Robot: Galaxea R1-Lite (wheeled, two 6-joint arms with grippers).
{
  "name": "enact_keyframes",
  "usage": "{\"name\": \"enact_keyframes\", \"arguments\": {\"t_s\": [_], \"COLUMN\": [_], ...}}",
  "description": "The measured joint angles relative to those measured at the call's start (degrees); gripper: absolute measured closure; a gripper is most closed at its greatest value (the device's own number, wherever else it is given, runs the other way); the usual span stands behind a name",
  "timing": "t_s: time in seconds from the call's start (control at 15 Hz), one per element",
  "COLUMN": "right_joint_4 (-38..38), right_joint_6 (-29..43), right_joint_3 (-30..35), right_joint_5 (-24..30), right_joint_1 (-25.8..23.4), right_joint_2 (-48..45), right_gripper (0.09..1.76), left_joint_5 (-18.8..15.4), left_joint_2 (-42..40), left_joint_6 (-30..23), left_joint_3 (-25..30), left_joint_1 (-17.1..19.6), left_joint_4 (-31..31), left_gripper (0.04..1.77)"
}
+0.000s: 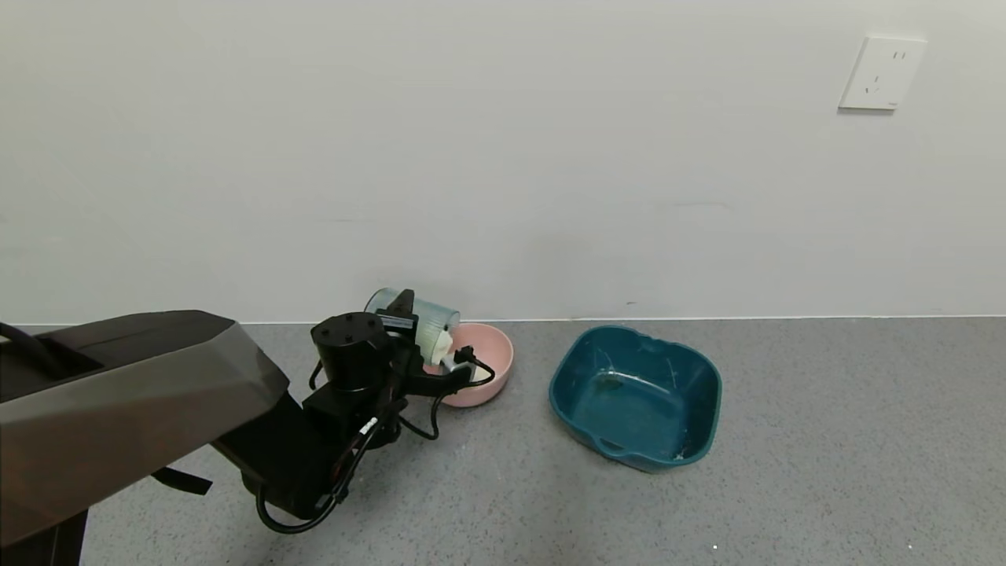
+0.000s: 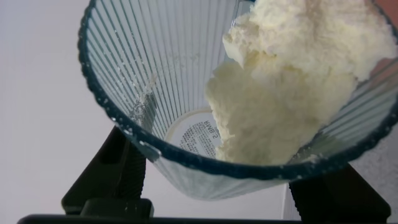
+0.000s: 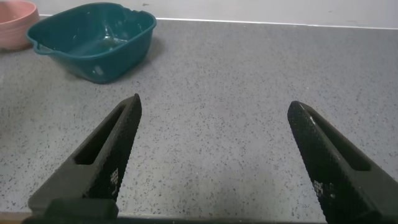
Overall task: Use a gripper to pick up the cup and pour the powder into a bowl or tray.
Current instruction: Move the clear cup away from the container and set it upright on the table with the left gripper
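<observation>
My left gripper (image 1: 409, 326) is shut on the ribbed blue-green cup (image 1: 416, 318) and holds it tipped on its side, mouth toward the pale pink bowl (image 1: 493, 369). In the left wrist view the cup (image 2: 155, 74) fills the frame, with off-white powder (image 2: 292, 93) heaped against its lower wall at the rim, and my black fingers (image 2: 118, 168) on either side. A little powder (image 1: 442, 346) shows at the cup's mouth over the bowl's near edge. My right gripper (image 3: 214, 162) is open and empty above the grey table top; it is out of the head view.
A dark teal squarish tray (image 1: 635, 397) with handles stands right of the pink bowl; it also shows in the right wrist view (image 3: 93, 40) beside the bowl (image 3: 15, 22). A white wall rises just behind them. Grey speckled table top lies to the right.
</observation>
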Motion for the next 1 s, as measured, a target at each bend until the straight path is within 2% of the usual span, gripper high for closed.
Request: {"name": "enact_keyframes", "arguments": {"t_s": [0.33,0.53,0.8,1.0], "right_joint_4": [0.0,0.0,0.0,0.0], "right_joint_6": [0.0,0.0,0.0,0.0], "right_joint_3": [0.0,0.0,0.0,0.0], "right_joint_5": [0.0,0.0,0.0,0.0], "right_joint_1": [0.0,0.0,0.0,0.0], "right_joint_2": [0.0,0.0,0.0,0.0], "right_gripper": [0.14,0.14,0.14,0.14], "left_joint_5": [0.6,0.8,1.5,2.6], "left_joint_2": [0.4,0.0,-0.4,-1.1], "left_joint_6": [-12.8,-18.9,-31.3,-37.2], "left_joint_3": [3.5,4.0,4.0,4.1], "left_joint_1": [-0.2,-0.2,-0.4,0.1], "left_joint_4": [0.0,0.0,0.0,0.0], "left_gripper": [0.52,0.52,0.52,0.53]}}
